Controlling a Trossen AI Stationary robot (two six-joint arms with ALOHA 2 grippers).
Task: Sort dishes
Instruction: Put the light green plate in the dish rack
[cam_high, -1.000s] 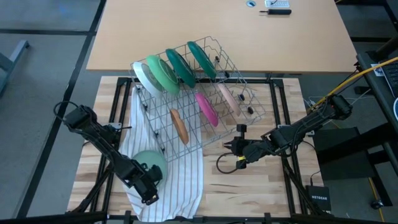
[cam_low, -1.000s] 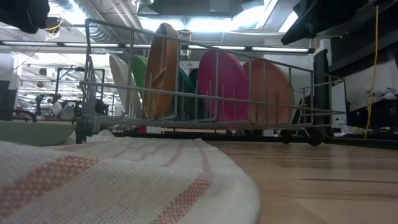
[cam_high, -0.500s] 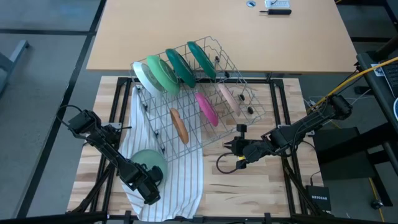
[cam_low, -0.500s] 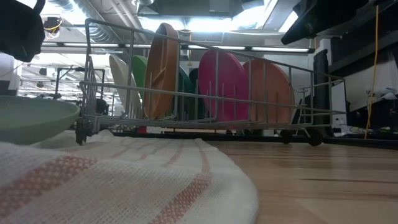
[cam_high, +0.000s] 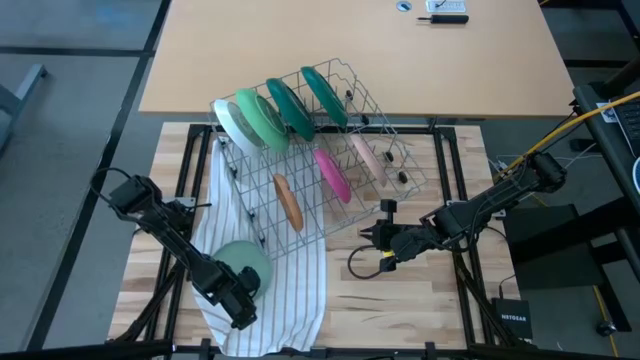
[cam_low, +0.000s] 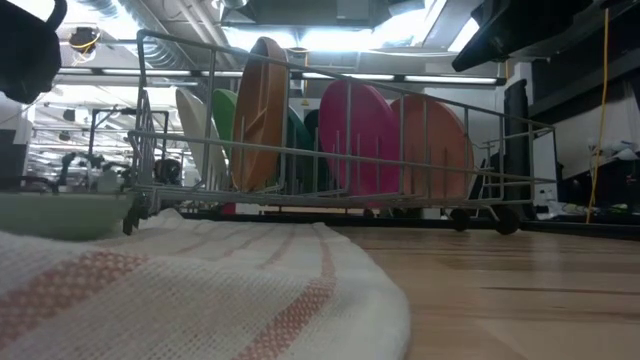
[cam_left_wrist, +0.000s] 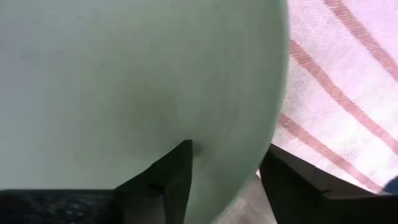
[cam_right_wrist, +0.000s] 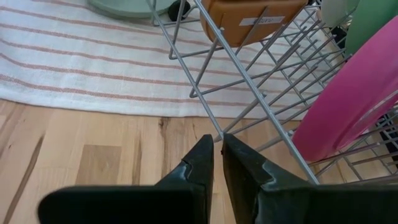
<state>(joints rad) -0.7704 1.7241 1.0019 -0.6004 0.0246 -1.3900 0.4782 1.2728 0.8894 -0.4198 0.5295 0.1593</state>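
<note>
A light green bowl (cam_high: 243, 262) sits low over the white striped cloth (cam_high: 290, 290) at the near left, and my left gripper (cam_high: 236, 292) is closing on its near rim. The bowl fills the left wrist view (cam_left_wrist: 137, 81) and shows at the left of the low view (cam_low: 55, 212). My right gripper (cam_high: 372, 235) is shut beside the near right corner of the wire rack (cam_high: 310, 150). Standing on edge in the rack are dark green plates (cam_high: 322, 92), a light green one (cam_high: 262, 118), a magenta one (cam_high: 332, 175), a peach-pink one (cam_high: 365, 158) and a small brown-orange one (cam_high: 288, 202). My left gripper is closing on the bowl at its near rim (cam_left_wrist: 249, 155), the rim between the two fingers. One finger (cam_left_wrist: 171, 180) lies on the bowl's face and the other (cam_left_wrist: 292, 183) is outside it over the cloth. The fingers come slanting from the near left. The bowl sits about level at the cloth. My right gripper has its shut fingertips (cam_right_wrist: 208, 146) right at a rack wire (cam_right_wrist: 249, 74); I cannot tell whether they touch it.
The rack stands partly on the cloth, across the middle of the wooden table (cam_high: 400, 300). A tan table (cam_high: 350, 40) lies beyond the far edge. Bare wood shows at the near right (cam_low: 520, 280).
The light green bowl was tipped up a little on the cloth half a second ago and has come down again; the bowl now sits about as low as at the start. My right gripper has kept still.
</note>
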